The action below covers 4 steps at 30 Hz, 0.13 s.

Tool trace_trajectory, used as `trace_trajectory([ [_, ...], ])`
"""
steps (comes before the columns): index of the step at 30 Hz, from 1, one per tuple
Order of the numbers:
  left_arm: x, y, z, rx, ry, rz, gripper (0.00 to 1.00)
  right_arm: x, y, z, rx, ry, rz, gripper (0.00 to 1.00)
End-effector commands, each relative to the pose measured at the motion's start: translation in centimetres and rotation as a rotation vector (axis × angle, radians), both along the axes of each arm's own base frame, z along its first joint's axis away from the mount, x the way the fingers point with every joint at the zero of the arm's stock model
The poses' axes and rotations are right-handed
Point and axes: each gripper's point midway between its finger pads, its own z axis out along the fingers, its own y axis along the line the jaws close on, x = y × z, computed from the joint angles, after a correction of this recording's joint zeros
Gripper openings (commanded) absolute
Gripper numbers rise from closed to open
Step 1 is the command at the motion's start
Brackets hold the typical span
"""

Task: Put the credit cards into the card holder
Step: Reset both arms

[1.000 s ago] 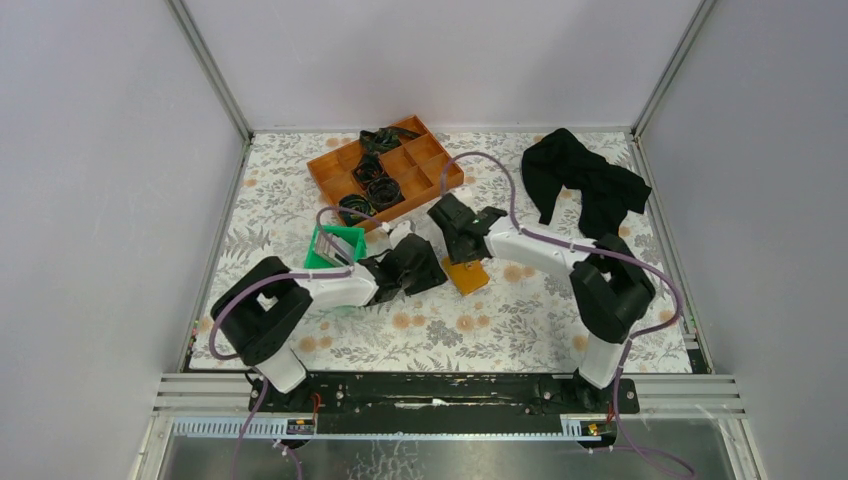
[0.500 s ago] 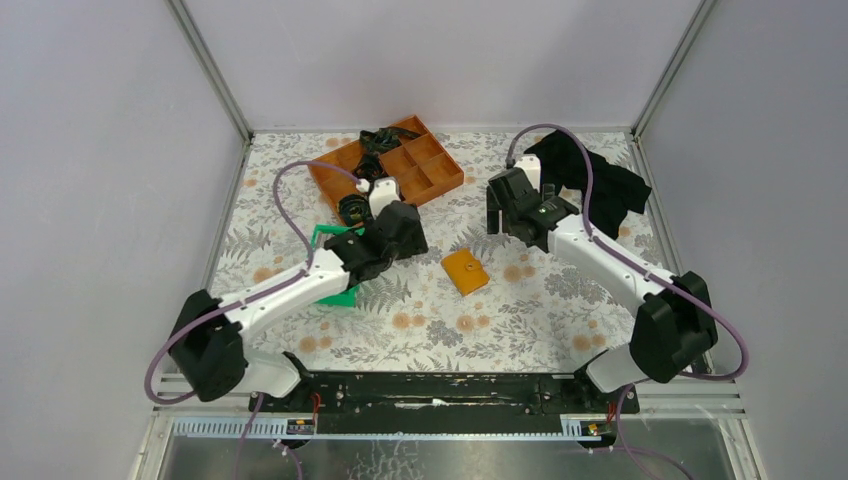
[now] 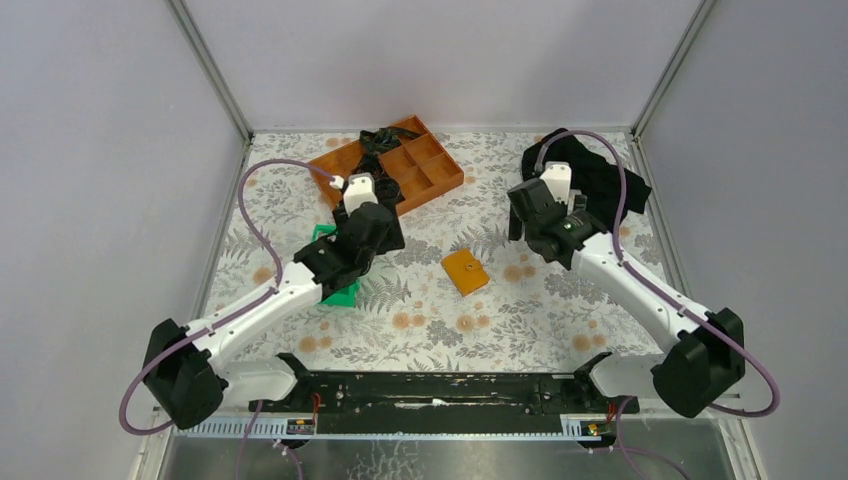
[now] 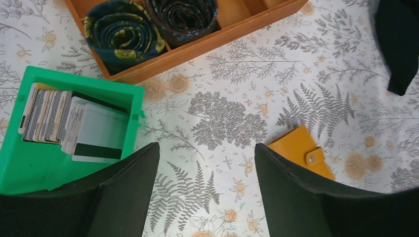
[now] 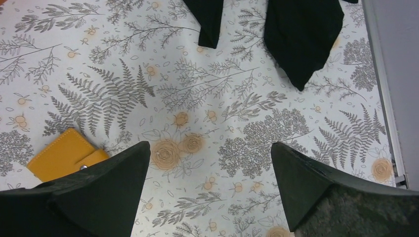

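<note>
From the left wrist, the left end effector (image 4: 206,148) hangs above the floral-patterned surface (image 4: 222,118), jaws spread, nothing between them. The whitish-grey flat credit cards (image 4: 74,126) stand packed on edge in a green plastic bin (image 4: 20,168) off to one side. The small orange-tan leather-like card holder (image 4: 301,150) lies closed on the other side, apart from it.

From the right wrist, the right end effector (image 5: 210,148) is likewise spread wide and empty, with the card holder (image 5: 64,153) low beside one finger.

From above, the card holder (image 3: 465,271) lies between both arms, touching neither.
</note>
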Motion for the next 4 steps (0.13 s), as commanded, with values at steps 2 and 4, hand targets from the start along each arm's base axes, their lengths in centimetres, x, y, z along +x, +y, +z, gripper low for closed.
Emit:
trace_trajectory([
  [2,0.47,0.88,0.89,0.003,-0.072,0.015,0.79,-1.32,-1.84,1.2,-0.003,-0.055,-0.052,0.99],
  [4,0.37,1.04,0.95,0.004,-0.076,0.016,0.81,-1.36,-1.8,1.6,0.012,-0.089,-0.03,0.99],
])
